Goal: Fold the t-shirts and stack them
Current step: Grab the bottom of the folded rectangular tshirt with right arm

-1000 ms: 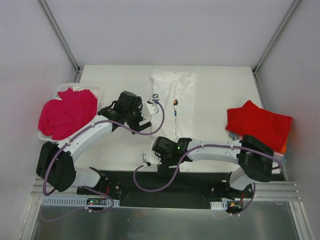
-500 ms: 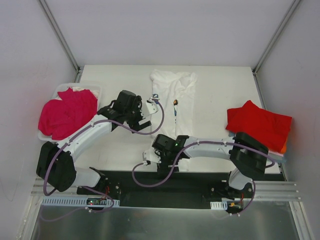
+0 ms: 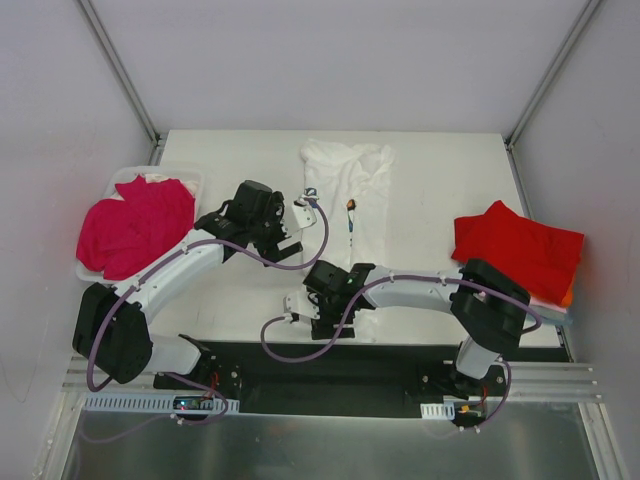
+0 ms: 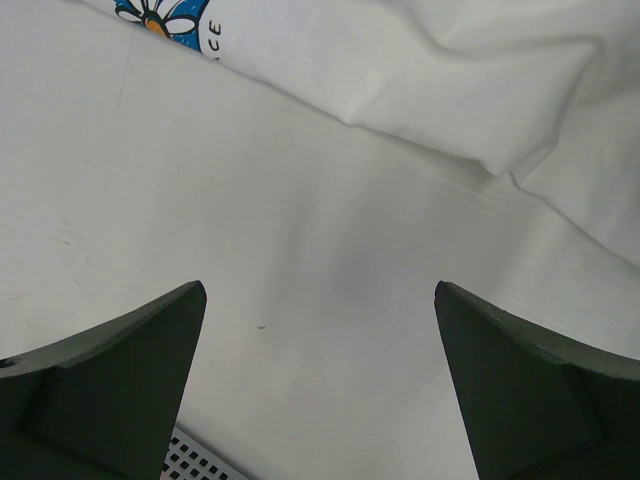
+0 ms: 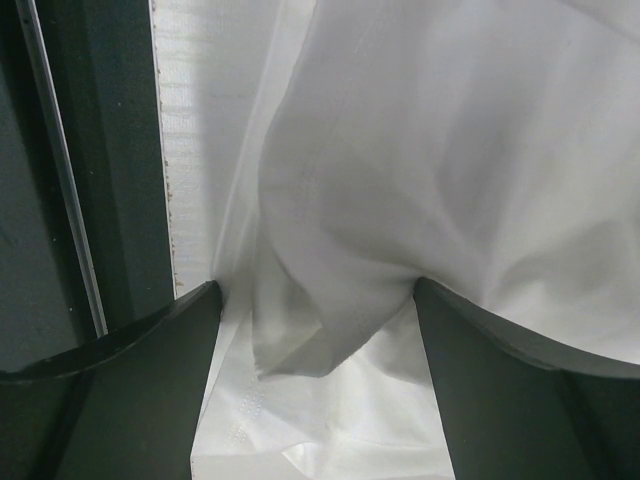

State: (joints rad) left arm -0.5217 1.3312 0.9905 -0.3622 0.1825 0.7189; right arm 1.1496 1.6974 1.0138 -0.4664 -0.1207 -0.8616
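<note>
A white t-shirt (image 3: 348,190) with a blue daisy print (image 4: 160,15) lies lengthwise down the middle of the table, narrowed into a long strip. My right gripper (image 3: 330,305) is at its near hem by the table's front edge. It stands open, and bunched white cloth (image 5: 330,330) lies between its fingers. My left gripper (image 3: 292,240) hovers open over bare table just left of the shirt, with nothing between its fingers (image 4: 150,350). A red t-shirt (image 3: 520,250) tops a folded stack at the right. A magenta t-shirt (image 3: 135,225) lies crumpled at the left.
The magenta shirt sits in a white bin (image 3: 190,178) at the left edge. An orange layer (image 3: 568,296) peeks from under the red stack. A dark mat (image 3: 330,365) runs along the front, and the table's front edge (image 5: 165,150) shows beside the right fingers.
My right gripper has shifted slightly left and farther onto the hem, with its elbow swinging in and its jaws narrowing a little. The left arm has not moved.
</note>
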